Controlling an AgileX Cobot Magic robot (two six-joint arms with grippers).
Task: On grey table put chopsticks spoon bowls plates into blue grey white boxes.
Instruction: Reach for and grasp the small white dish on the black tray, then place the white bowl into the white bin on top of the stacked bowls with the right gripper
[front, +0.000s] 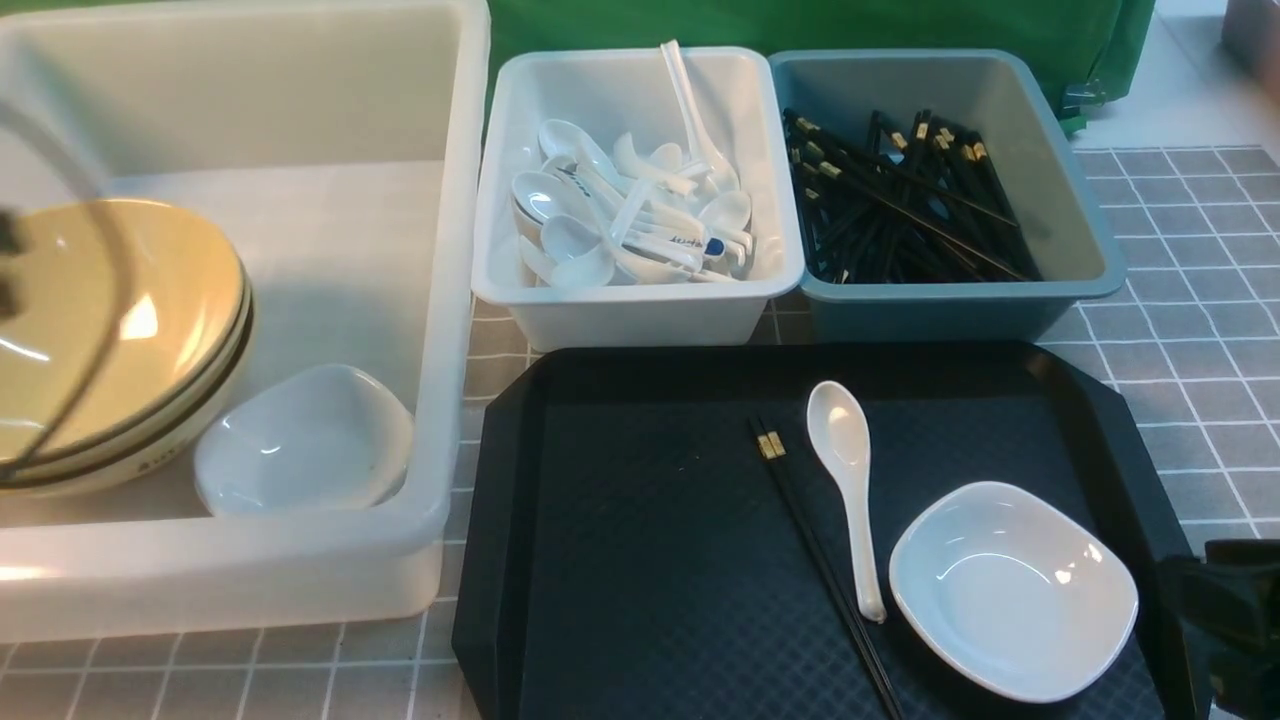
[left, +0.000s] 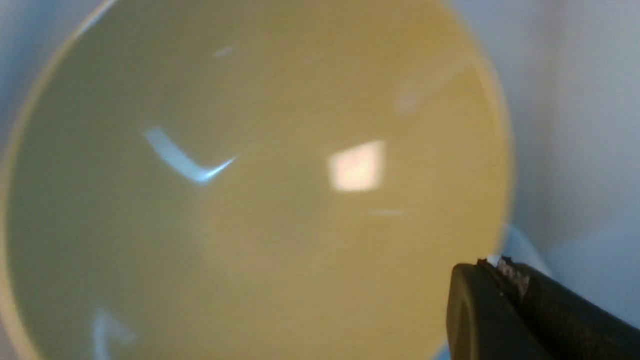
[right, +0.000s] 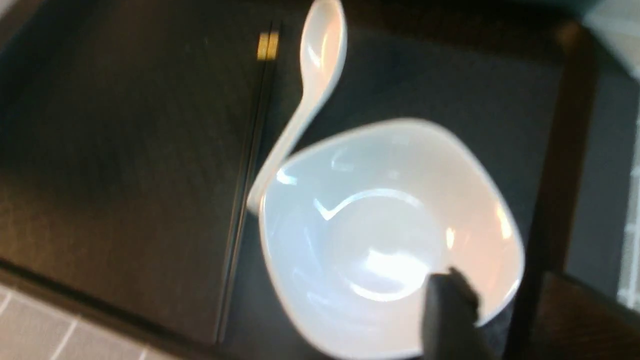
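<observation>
On the black tray lie a pair of black chopsticks, a white spoon and a white dish. My right gripper is open at the tray's near right corner. One finger is over the white dish and the other is outside its rim. Stacked yellow bowls and a second white dish sit in the big white box. My left gripper is shut with nothing in it, just above the yellow bowl.
A smaller white box holds several white spoons. The blue-grey box beside it holds several black chopsticks. Both stand behind the tray on the grey tiled table. A green cloth hangs at the back.
</observation>
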